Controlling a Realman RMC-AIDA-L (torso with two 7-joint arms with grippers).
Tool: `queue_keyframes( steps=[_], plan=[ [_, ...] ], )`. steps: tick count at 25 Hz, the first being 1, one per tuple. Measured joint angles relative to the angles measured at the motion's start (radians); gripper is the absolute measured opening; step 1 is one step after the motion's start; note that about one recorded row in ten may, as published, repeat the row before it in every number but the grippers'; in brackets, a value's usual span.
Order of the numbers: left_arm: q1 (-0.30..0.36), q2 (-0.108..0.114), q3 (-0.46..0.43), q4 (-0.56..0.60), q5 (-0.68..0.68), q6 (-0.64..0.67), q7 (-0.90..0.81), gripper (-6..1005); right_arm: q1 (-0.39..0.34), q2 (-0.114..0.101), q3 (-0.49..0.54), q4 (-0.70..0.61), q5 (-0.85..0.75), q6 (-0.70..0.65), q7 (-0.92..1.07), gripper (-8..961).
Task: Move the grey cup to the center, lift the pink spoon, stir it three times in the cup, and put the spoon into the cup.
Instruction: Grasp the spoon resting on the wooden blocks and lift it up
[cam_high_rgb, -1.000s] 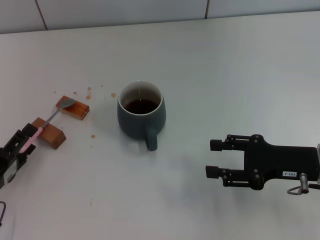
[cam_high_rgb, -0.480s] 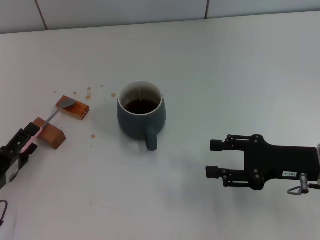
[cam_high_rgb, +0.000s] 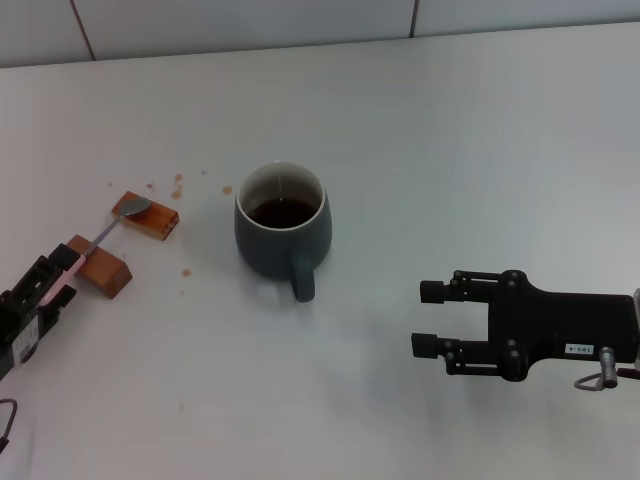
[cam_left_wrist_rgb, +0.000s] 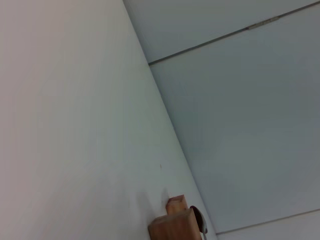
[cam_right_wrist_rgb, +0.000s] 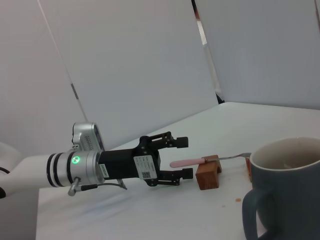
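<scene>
The grey cup (cam_high_rgb: 283, 232), holding dark liquid, stands mid-table with its handle toward me; it also shows close up in the right wrist view (cam_right_wrist_rgb: 285, 200). The pink spoon (cam_high_rgb: 105, 235) lies across two brown blocks, its metal bowl on the far one and its pink handle (cam_right_wrist_rgb: 187, 162) sticking out past the near one. My left gripper (cam_high_rgb: 57, 281) is low at the left edge. It is open (cam_right_wrist_rgb: 181, 157), with its fingers on either side of the handle's end, not closed on it. My right gripper (cam_high_rgb: 430, 318) is open and empty, to the right of the cup and nearer to me.
The far brown block (cam_high_rgb: 150, 217) and the near brown block (cam_high_rgb: 100, 268) sit left of the cup, with small brown crumbs or drips around them. The near block (cam_left_wrist_rgb: 172, 229) shows in the left wrist view. A wall seam runs along the table's far edge.
My left gripper has shifted slightly forward along the spoon handle. The spoon, cup and right arm have not moved.
</scene>
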Motion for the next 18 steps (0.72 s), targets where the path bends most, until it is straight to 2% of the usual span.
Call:
queue_keyframes(
  steps=[13,18],
  plan=[
    [-0.008,0.0,0.001,-0.002,0.004,-0.006,-0.012,806,0.0,0.0,0.0,0.0,0.0,0.0,0.001,703],
    [-0.009,0.0,0.001,-0.001,0.004,-0.012,-0.017,758,0.0,0.0,-0.001,0.0,0.0,0.0,0.002,703]
  ],
)
